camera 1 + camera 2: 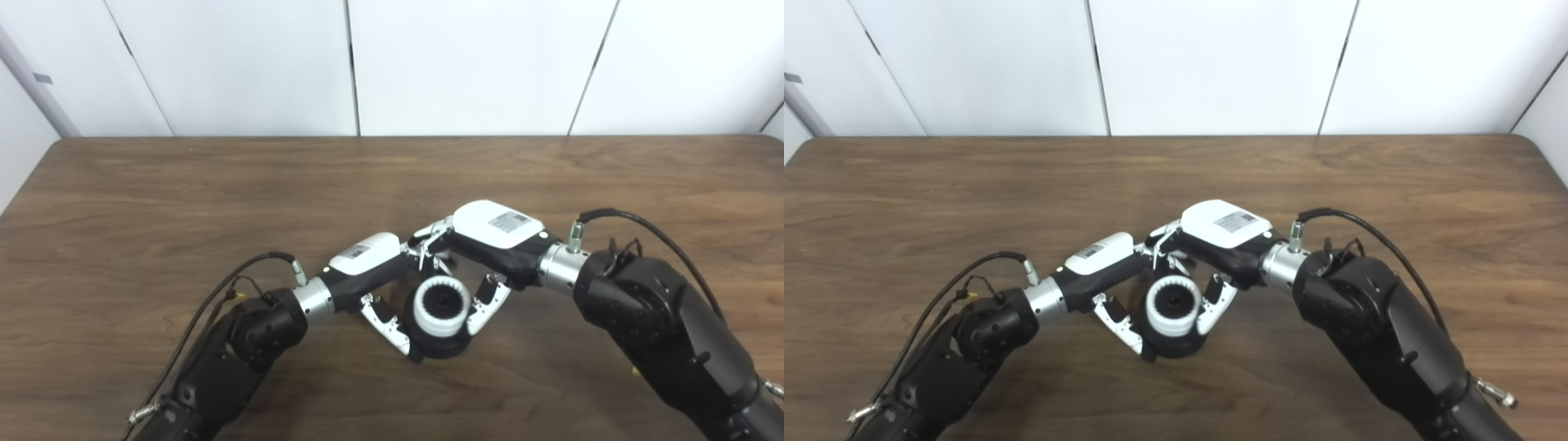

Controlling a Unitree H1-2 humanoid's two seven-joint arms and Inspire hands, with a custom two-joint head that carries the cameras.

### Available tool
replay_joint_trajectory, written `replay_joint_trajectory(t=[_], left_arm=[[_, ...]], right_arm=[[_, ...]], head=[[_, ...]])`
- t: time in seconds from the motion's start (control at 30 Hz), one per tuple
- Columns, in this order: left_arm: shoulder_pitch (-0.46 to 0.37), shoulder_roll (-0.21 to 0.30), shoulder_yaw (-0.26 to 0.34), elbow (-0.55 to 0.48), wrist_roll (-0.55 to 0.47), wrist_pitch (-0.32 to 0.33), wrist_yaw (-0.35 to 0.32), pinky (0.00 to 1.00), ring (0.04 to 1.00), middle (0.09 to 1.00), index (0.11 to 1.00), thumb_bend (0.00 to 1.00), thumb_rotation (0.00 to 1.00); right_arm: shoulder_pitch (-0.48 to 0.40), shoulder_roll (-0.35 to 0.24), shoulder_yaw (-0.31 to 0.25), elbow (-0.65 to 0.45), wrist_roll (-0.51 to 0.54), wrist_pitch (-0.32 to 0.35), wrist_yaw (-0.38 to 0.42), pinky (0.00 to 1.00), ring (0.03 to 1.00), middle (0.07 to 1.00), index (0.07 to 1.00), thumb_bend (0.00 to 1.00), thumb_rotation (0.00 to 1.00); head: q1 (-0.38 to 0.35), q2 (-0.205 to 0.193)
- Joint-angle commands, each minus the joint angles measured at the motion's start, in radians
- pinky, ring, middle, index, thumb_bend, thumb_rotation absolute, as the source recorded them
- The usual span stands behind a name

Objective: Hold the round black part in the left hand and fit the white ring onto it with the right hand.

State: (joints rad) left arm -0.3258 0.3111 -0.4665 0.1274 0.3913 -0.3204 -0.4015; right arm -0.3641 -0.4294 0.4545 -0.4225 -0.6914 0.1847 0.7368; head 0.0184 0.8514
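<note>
The round black part [442, 346] is held just above the table near the front middle, tilted toward me. The white toothed ring [441, 306] sits on its upper end, with a black hub showing through the ring's centre. My left hand [370, 269] comes in from the left and is shut on the black part, its thumb along the part's left side. My right hand [490, 236] reaches in from the right, with its thumb against the ring's right side and its fingers behind the ring. How deep the ring is seated on the part cannot be seen.
The brown wooden table [184, 196] stretches wide to the left, right and back. White wall panels [465, 61] stand behind its far edge. Black cables [661, 236] loop off both wrists.
</note>
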Motion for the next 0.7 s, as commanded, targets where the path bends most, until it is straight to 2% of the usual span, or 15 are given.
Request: replay_joint_trajectory(t=[0.0,0.37,0.67], left_arm=[[-0.001,0.003,-0.018,0.007,0.005,0.03,-0.047,0.81,0.986,0.942,0.486,0.52,0.07],[-0.005,-0.001,-0.018,0.017,0.009,0.022,-0.041,0.81,0.981,0.934,0.486,0.52,0.08],[-0.01,-0.001,-0.019,0.024,0.0,0.026,-0.049,0.81,0.99,0.942,0.486,0.52,0.08]], right_arm=[[-0.013,-0.013,-0.007,-0.019,-0.006,0.014,0.028,0.85,0.857,0.868,0.959,0.95,0.33],[-0.023,-0.023,-0.037,-0.02,0.002,0.029,0.041,0.83,0.853,0.882,1.0,0.97,0.33],[-0.047,-0.045,-0.051,-0.026,0.003,0.054,0.096,0.85,0.884,0.916,1.0,1.0,0.36]], head=[[-0.002,0.0],[-0.007,0.0],[-0.008,-0.001]])
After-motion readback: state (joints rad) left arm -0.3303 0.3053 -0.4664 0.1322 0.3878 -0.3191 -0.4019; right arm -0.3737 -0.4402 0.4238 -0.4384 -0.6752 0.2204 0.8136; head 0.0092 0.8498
